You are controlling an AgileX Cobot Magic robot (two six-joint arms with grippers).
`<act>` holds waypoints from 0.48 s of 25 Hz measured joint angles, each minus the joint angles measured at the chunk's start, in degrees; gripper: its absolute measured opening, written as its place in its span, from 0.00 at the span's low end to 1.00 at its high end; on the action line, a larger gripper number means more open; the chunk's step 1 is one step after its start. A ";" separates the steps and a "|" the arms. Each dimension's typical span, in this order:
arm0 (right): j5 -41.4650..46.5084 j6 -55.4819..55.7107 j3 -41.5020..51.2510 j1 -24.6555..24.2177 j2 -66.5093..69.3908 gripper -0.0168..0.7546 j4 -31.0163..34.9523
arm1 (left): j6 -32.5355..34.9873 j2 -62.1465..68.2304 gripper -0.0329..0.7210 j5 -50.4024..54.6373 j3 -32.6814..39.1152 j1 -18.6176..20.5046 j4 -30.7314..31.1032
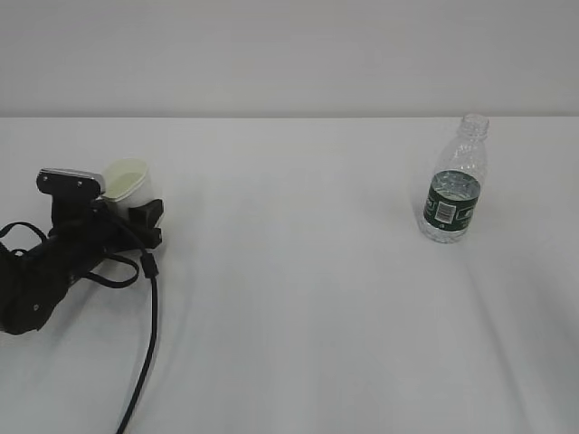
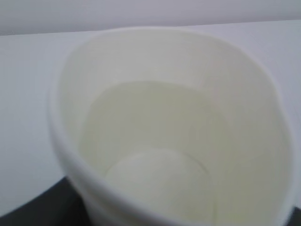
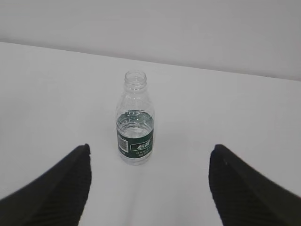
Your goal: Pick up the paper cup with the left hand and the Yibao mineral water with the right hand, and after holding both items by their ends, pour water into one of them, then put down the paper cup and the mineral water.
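Cup [image 1: 125, 183] gripped in left end effector [image 1: 122, 210] on surface [image 1: 298, 298]. Right end effector [image 3: 148, 188] wide, bottle [image 3: 135, 123] ahead, uncapped, upright, part-full.

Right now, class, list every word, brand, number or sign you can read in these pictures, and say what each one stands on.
Nothing can be quoted with certainty.
Yibao mineral water: white characters on the green label, too small and blurred to read.
Same bottle, exterior view: a white barcode patch, its bars and digits unreadable.
Paper cup: plain, no print visible.
Left hand and right hand: no markings visible.
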 joint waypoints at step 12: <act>0.08 0.00 0.00 0.00 0.12 0.79 0.00 | 1.53 0.00 0.76 0.00 0.00 0.00 0.56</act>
